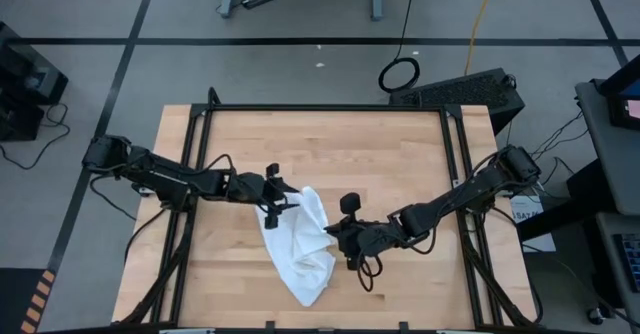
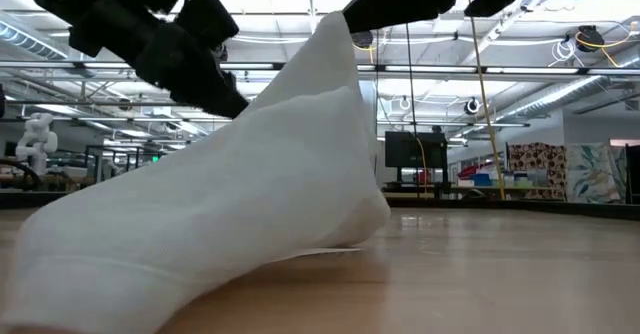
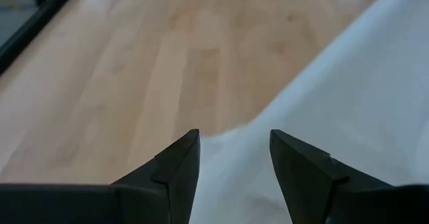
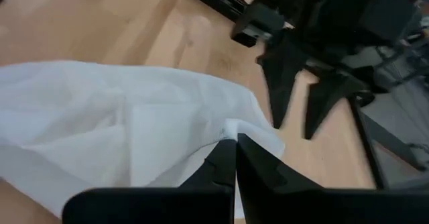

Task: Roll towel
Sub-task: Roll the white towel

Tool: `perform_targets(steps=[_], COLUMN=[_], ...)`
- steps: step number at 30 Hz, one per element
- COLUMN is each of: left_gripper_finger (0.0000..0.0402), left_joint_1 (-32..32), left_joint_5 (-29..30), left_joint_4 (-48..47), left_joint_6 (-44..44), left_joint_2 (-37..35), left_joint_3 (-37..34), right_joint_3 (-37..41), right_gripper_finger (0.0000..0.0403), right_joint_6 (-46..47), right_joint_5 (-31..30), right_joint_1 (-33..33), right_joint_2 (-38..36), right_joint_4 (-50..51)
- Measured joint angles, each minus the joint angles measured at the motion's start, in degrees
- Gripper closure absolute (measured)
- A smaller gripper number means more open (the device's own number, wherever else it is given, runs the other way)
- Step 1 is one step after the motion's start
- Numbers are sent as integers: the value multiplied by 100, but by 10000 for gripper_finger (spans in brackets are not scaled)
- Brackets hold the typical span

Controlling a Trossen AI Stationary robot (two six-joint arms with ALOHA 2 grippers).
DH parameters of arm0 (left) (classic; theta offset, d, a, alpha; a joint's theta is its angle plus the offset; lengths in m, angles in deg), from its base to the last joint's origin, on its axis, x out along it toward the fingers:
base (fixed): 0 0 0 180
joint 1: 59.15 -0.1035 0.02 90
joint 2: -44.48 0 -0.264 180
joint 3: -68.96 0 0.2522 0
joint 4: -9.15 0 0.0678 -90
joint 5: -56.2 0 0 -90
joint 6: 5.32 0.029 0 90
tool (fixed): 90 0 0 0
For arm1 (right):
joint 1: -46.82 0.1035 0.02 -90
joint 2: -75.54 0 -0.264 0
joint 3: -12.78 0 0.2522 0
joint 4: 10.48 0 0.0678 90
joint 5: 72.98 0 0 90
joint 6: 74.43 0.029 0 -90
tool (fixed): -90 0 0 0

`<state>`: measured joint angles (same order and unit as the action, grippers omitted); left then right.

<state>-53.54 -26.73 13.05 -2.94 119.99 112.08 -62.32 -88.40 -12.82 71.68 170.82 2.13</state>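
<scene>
So your towel [image 1: 300,246] is sitting a bit left of center on the wooden table [image 1: 400,164], all bunched up and crumpled, nowhere near flat. One end of it lies down toward the near edge of the tabletop, the other end is pulled up off the wood. From the low camera you can see it tented into a peak, with the bottom fold resting on the table.

Your right gripper [image 4: 234,147] has its fingers pinched together on a corner of the towel, and that's the point holding the cloth up. In the overhead shot that gripper sits right against the towel's right side.

Your left gripper [image 3: 234,157] is just beside the towel's upper left edge, fingers apart, with white cloth showing in the gap between them. Can't tell from these shots whether the fingers actually touch the fabric. From the right wrist camera you can see those two dark fingers hanging spread just past the towel's edge.
</scene>
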Motion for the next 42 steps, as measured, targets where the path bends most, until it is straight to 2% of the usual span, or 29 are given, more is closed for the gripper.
perform_targets(steps=[4,8,11,13,19,22,25,30,33,36,40,42], left_gripper_finger=[234,308,377,392,388,373,336,248,225,259,370,389], left_joint_1=[23,158,240,330,393,395,428,503,502,544,585,582], left_joint_5=[-234,-457,-658,-730,-538,-446,-492,-539,-580,-664,-662,-543], left_joint_4=[314,1071,1204,1203,1370,1321,1314,1683,2237,2687,2789,2746], left_joint_6=[401,612,767,744,252,98,91,99,210,473,715,722], left_joint_2=[185,413,450,448,435,437,453,775,1147,1453,1538,1479], left_joint_3=[0,0,0,0,0,0,0,2,4,4,4,4], right_joint_3=[2,2,2,2,2,2,2,2,2,2,2,2], right_gripper_finger=[402,402,402,402,403,403,403,403,403,403,402,395], right_joint_6=[1,85,226,331,417,408,355,250,199,219,531,743], right_joint_5=[118,173,171,181,168,168,168,158,140,136,-122,-402], right_joint_1=[-27,-41,-46,-46,-46,-46,-46,-54,-74,-121,-129,-106], right_joint_2=[7,11,51,73,97,97,97,97,97,97,97,97], right_joint_4=[-223,-281,-253,-213,-170,-154,-155,-169,-197,-212,-210,-206])
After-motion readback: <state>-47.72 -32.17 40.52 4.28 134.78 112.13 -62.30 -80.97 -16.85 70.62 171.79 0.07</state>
